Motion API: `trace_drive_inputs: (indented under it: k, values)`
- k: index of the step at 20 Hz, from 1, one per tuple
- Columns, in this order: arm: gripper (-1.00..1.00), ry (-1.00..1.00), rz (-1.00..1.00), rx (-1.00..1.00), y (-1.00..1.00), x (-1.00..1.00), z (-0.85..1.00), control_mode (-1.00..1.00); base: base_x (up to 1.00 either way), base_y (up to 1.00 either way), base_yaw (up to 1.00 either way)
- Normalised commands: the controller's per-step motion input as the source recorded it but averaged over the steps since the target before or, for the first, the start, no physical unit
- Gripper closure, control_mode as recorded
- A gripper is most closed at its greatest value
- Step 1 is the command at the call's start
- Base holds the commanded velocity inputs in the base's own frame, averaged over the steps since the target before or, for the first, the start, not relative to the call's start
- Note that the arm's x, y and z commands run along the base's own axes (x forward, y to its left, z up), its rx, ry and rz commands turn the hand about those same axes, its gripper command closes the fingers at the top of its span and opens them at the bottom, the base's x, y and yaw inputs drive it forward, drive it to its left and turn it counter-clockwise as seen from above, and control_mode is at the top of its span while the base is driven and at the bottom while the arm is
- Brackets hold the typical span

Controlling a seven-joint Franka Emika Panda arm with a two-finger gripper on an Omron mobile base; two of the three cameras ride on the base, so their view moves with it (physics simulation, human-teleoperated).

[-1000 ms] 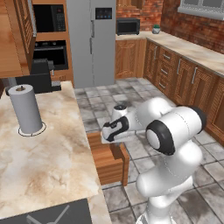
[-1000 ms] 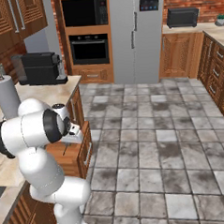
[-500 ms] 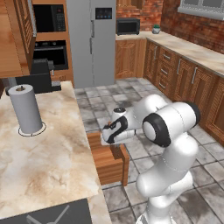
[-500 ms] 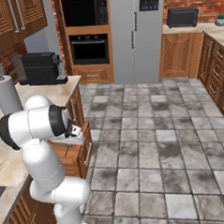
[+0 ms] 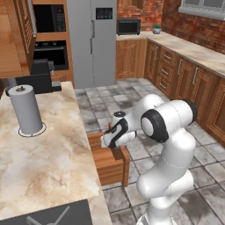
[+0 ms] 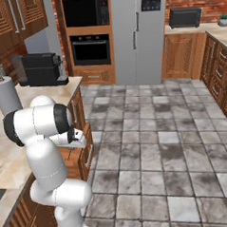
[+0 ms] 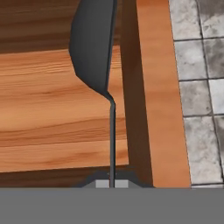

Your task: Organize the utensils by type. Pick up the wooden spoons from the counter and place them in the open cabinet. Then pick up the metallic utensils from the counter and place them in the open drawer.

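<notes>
Over the open drawer [image 5: 109, 161], at the counter's [image 5: 48, 162] right edge, the arm reaches down with the gripper [image 5: 108, 141] low above the wooden box. Hand view: jaws pinched tight on the wire-slim handle of a dark grey metal spoon [image 7: 94, 52]; its oval bowl points away from the hand and hangs over the drawer's plank floor [image 7: 52, 118], close to the far side wall [image 7: 157, 96], grey floor tiles [image 7: 201, 65] beyond that. Cannot tell whether the bowl touches the wood or hangs just clear.

Step in hand, by my reading: the metal-utensil half of the task, delivery of a spoon into the drawer. No wooden spoons seen on the visible stretch of counter; a paper towel roll [image 5: 25, 110] stands at its far left, a coffee machine [image 6: 39, 69] at the far end.

Next move calls for: a little more descent if there is still a gap, then part the jaws so the spoon drops flat on the floor. Keep the bowl inboard of that side wall, or it may catch on the rim and tip out onto the tiles. Lift straight out afterward.
</notes>
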Motion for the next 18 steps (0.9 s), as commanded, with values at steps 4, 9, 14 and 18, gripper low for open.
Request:
trace_drive_inputs:
  k: [4,9,14,18]
  values:
    - [1.00,-0.05,0.00,0.00,0.00,0.06,-0.01,-1.00,0.00,0.00,0.00]
    - [1.00,-0.01,0.00,0.00,0.00,0.09,0.00,-1.00,0.00,0.00,0.00]
    - [1.00,0.00,0.00,0.00,-0.01,0.08,0.00,-1.00,0.00,0.00,0.00]
    - [1.00,0.00,0.00,0.00,-0.04,0.04,0.00,-1.00,0.00,0.00,0.00]
